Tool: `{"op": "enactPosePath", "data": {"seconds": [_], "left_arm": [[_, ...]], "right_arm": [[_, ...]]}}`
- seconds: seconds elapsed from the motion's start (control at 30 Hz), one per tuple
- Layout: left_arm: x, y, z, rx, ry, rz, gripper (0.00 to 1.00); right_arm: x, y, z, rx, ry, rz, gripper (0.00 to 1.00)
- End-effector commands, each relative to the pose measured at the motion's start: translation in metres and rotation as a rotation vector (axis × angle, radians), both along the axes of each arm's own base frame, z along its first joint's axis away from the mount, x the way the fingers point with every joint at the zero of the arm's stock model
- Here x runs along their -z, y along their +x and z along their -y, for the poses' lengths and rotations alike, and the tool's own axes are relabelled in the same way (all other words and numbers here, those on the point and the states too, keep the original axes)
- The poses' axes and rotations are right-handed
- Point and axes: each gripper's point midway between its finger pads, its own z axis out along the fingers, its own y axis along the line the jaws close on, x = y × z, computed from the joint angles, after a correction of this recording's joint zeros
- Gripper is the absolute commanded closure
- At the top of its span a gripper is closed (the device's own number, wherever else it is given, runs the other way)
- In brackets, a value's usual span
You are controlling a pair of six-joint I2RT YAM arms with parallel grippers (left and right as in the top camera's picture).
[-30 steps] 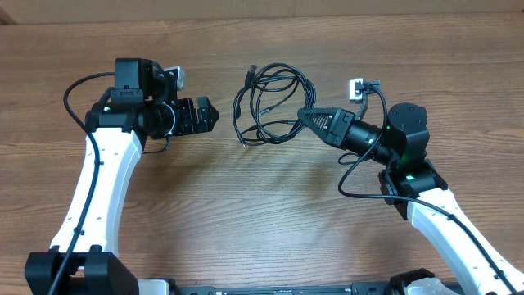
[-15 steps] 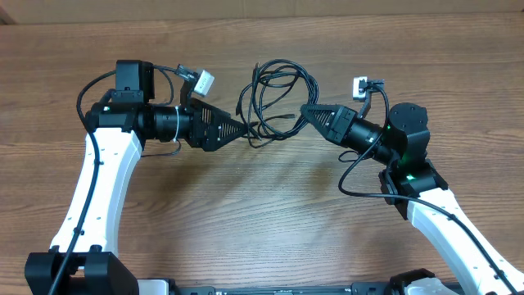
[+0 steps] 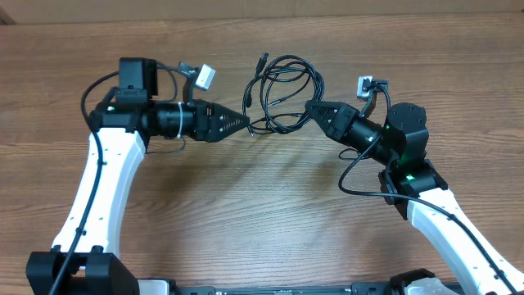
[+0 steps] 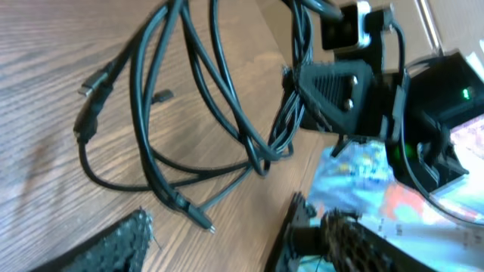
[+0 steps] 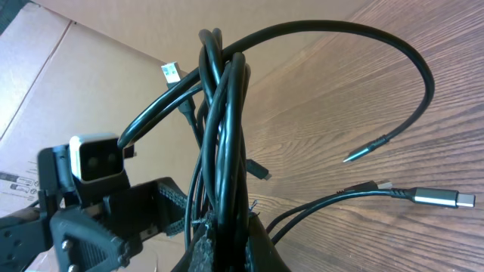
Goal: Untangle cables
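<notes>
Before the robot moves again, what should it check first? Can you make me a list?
1. Right gripper holds the cables: ok, the bundle is pinched inside it.
2. Left gripper open and ready to grab: ok.
3. Loose end within reach: ok, a thin plug tip lies just in front of the left gripper.
4. Which cord that tip belongs to: cannot tell.
5. Cables untangled: not ok, the loops cross each other.

Black cables (image 5: 223,143) above brown wood-grain table (image 3: 246,213)
</notes>
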Motion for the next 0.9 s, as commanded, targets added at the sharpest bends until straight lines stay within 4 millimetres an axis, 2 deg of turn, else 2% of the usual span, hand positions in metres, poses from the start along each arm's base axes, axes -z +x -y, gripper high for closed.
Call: {"op": "enactPosePath", "data": {"seconds": [0.0, 0.13, 0.27, 0.4, 0.5, 0.67, 0.77, 0.87], "left_arm": [[0.013, 0.010, 0.013, -0.125, 0.068, -0.157, 0.26], [0.020, 0.012, 0.040, -0.150, 0.141, -0.144, 0.20], [0.029, 0.018, 0.050, -0.250, 0.205, -0.183, 0.29], [0.038, 0.024, 0.046, -0.358, 0.254, -0.228, 0.40], [0.042, 0.027, 0.043, -0.396, 0.286, -0.228, 0.57], [0.045, 0.030, 0.038, -0.421, 0.309, -0.219, 0.77], [0.051, 0.030, 0.032, -0.448, 0.344, -0.226, 0.84], [0.061, 0.030, 0.018, -0.503, 0.416, -0.235, 0.86]], "right_arm": [[-0.009, -0.002, -0.003, -0.022, 0.007, 0.031, 0.96], [-0.010, -0.003, -0.004, -0.032, 0.009, 0.030, 0.96], [-0.010, -0.005, -0.005, -0.042, 0.011, 0.030, 0.96], [-0.010, -0.007, -0.007, -0.062, 0.015, 0.029, 0.96], [-0.013, -0.010, -0.009, -0.084, 0.022, 0.040, 0.96], [-0.027, -0.016, -0.015, -0.137, 0.052, 0.088, 0.96], [-0.028, -0.017, -0.016, -0.140, 0.081, 0.059, 0.96], [-0.038, -0.021, -0.019, -0.171, 0.116, 0.071, 0.96]]}}
